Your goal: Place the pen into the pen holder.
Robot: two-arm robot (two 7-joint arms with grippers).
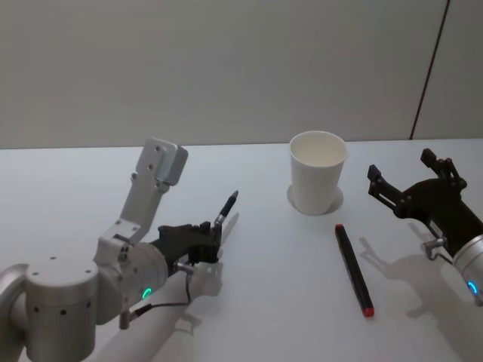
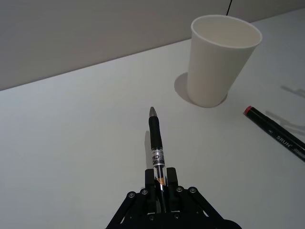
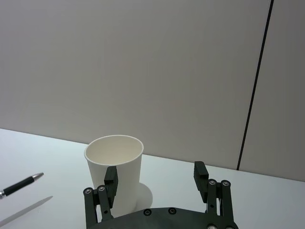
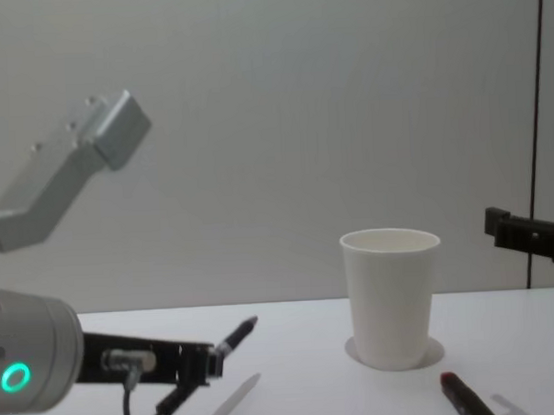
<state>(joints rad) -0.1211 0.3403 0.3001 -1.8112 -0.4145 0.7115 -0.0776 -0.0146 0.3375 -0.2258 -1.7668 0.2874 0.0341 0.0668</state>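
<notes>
My left gripper (image 1: 209, 240) is shut around the middle of a black pen (image 1: 227, 208), holding it tilted above the white table with the tip pointing up and toward the pen holder. In the left wrist view the pen (image 2: 155, 138) sticks out from between the closed fingers (image 2: 153, 180). The pen holder (image 1: 318, 172) is a plain white paper cup standing upright and empty, to the right of the pen and beyond it (image 2: 219, 62). My right gripper (image 1: 407, 175) hovers open to the right of the cup, nothing between its fingers (image 3: 111, 179).
A black marker with a red end (image 1: 353, 268) lies flat on the table in front of the cup, between the two arms, also seen in the left wrist view (image 2: 274, 133). A grey wall stands behind the table's far edge.
</notes>
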